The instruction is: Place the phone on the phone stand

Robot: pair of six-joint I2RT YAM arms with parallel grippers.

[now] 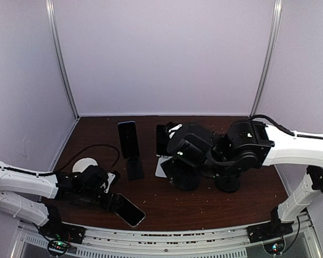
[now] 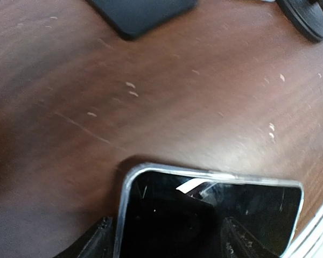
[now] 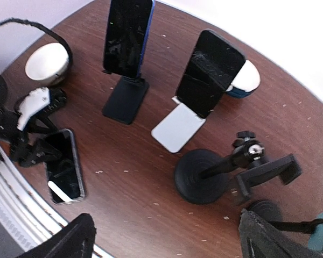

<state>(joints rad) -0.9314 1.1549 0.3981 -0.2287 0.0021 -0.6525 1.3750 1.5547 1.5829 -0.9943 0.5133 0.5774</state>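
White links [image 1: 27,183], blk joints, blk L gripper [image 1: 112,203], R gripper [image 1: 177,146], cable [image 1: 274,122]

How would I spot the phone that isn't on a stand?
On the dark brown wooden table, at its near left edge, a black-screened phone in a clear silvery case lies flat by the left gripper. The blue-edged phone and the black phone behind it are propped up, not flat.

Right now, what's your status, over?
Left hand straddling black clear-cased phone, flat on brown wooden table; grip unconfirmed. Right hand open, empty. Black round-base clamp stand vacant, nothing lying between.
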